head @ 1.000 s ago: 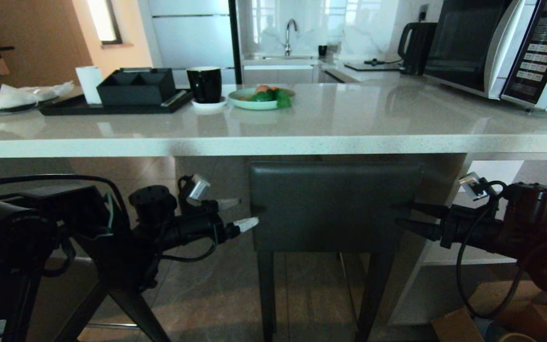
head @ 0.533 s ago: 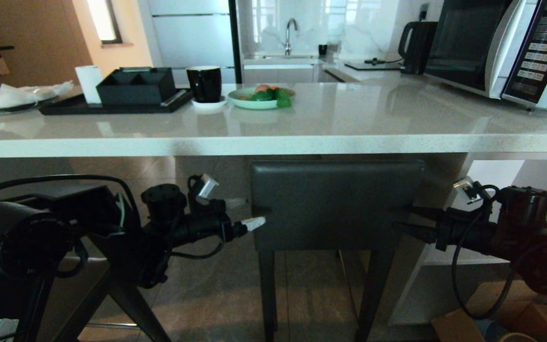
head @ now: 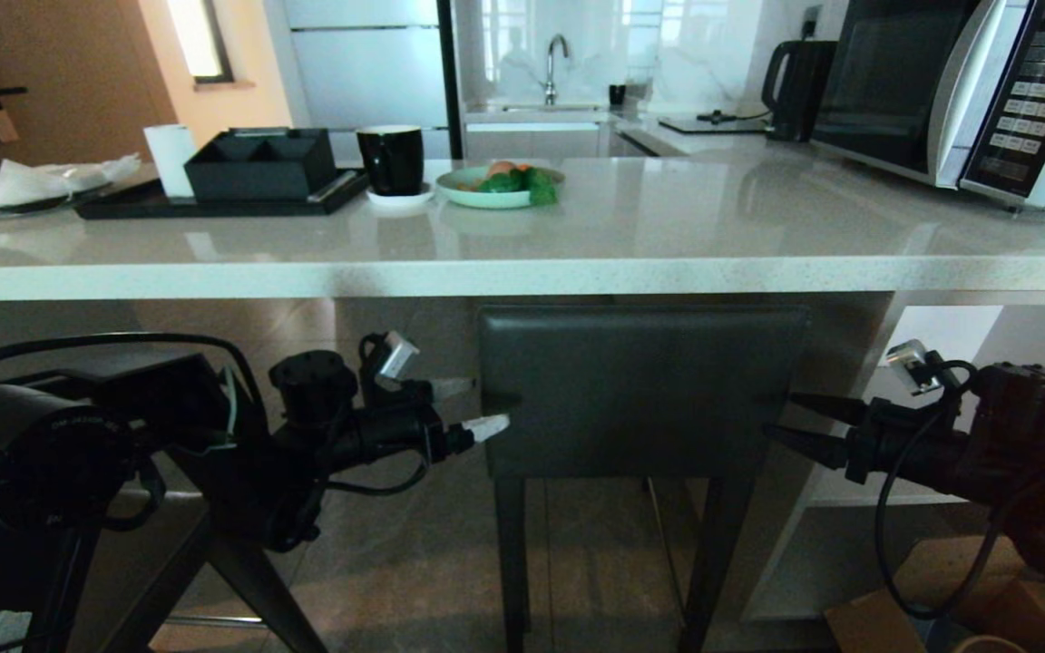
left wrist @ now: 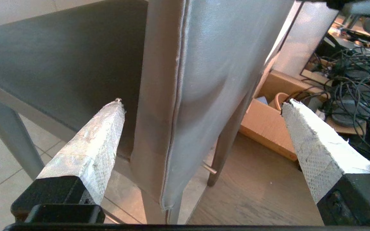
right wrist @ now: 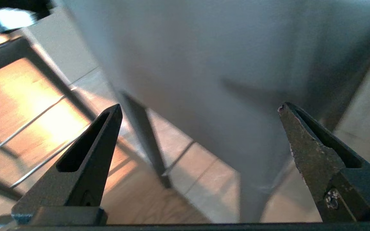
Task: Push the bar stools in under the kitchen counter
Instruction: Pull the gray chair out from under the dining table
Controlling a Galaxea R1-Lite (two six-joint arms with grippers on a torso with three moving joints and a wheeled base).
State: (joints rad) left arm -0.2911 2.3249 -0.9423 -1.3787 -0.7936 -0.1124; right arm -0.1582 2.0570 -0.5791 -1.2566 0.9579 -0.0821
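I am facing the kitchen counter [head: 522, 272], one long pale stone tabletop spanning the whole head view. Two bar stools are showing, one only in part behind my left arm. The other is standing centred in front of me, its dark grey backrest just below the tabletop's thick edge and its slim legs running down to the floor, so I judge it nearly tucked under.

I am keeping one arm on each side of the backrest so a push would drive it straight. The left tool [head: 463, 408] is released, its taped fingers [left wrist: 90, 144] spread wide around the backrest's left edge. The right tool [head: 799, 422] is likewise released, its dark fingers [right wrist: 92, 160] gaping just beside the right edge, holding nothing.

On the tabletop: one microwave [head: 958, 91], one black tray [head: 214, 204], one black cup [head: 391, 159], one green plate [head: 500, 192].
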